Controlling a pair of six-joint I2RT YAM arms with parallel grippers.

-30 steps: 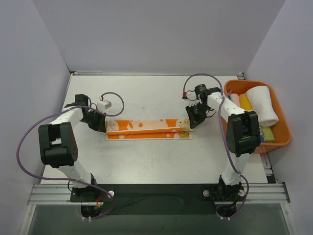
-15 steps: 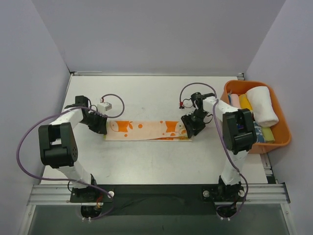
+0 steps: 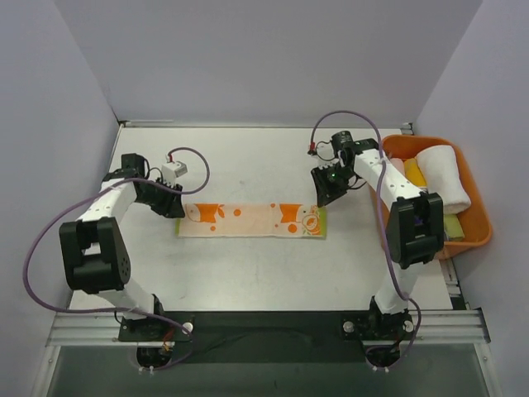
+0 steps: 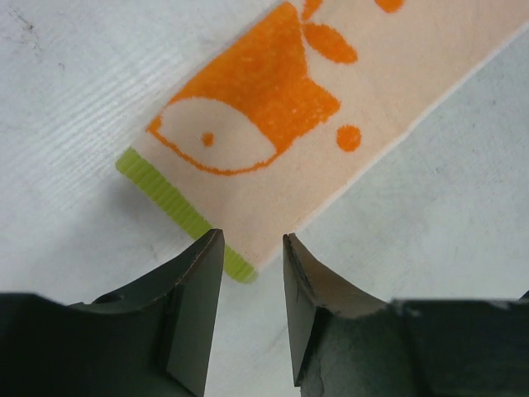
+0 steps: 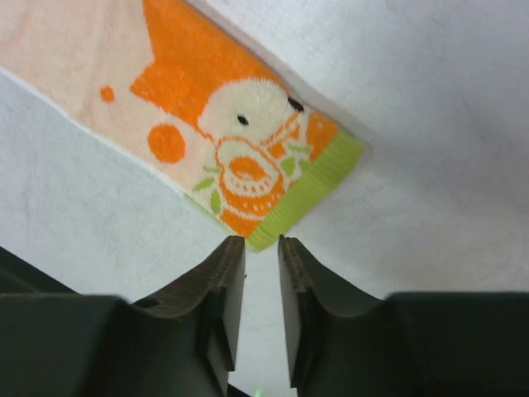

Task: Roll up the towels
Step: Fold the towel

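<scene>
While the matte, faintly grained white table (image 3: 248, 273) carries the work, the orange plastic bin (image 3: 479, 236) at its right edge already holds finished rolls: a fat white towel (image 3: 442, 174) and slimmer pink and yellow rolls (image 3: 409, 172) beside it. By my reading the task is partly done.

What is left is the cream towel (image 3: 248, 220). It lies flat at mid-table, folded into a long narrow strip and not yet rolled at either end. Its surface is short, nubby terry printed with orange blotches and a bird motif, and each short end is finished with a ribbed lime-green hem (image 4: 178, 211).

The left gripper (image 3: 177, 208) sits at the strip's left end with its black fingers slightly parted, pinching nothing. The right gripper (image 3: 323, 197) hangs just beyond the right end, its fingers a narrow slit apart and likewise empty.
</scene>
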